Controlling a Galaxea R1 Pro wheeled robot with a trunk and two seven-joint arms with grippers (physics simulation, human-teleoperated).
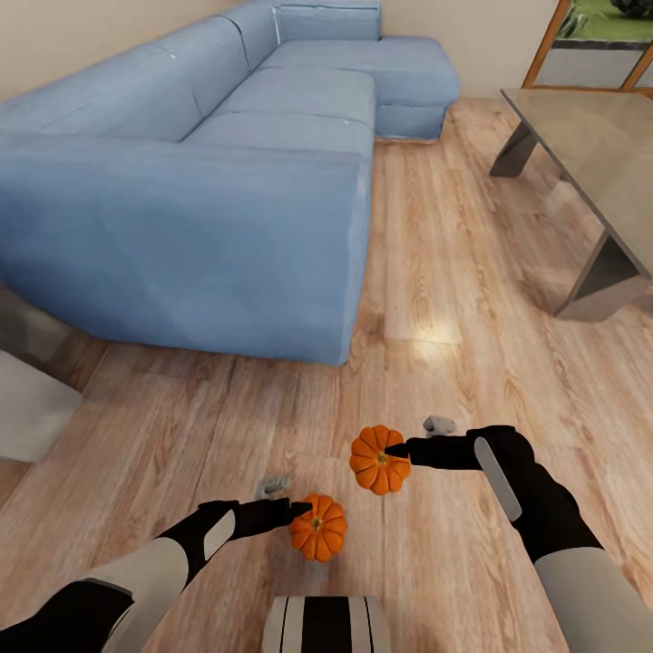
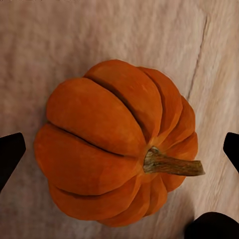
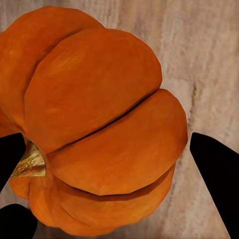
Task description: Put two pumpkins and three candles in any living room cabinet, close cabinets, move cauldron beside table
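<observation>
— Where are the pumpkins?

— Both are seen low in the frame of the head view, the right one above the wooden floor (image 1: 453, 272), the left one resting on it. The left pumpkin (image 1: 318, 527) is between the left hand's open fingers, lower centre; the right pumpkin (image 1: 379, 460) is grasped by the right hand (image 1: 396, 450), slightly higher and to the right. In each wrist view a dark fingertip (image 2: 10, 154) is seen at either flank of the fruit, but only the right hand is judged clenched on its load.

— How will they handle?

— They are judged light, stiff and ribbed, with a fairly smooth skin. A hold across the widest ribs is best kept; the thin stem (image 2: 172, 164) is probably too weak to be gripped.

— And the surroundings?

— A blue sofa (image 1: 199, 181) is seen at upper left, and the grey bench (image 1: 599, 145) at upper right. The cabinet cannot be placed from these views.

— Any writing or labels?

— None can be read anywhere.
</observation>
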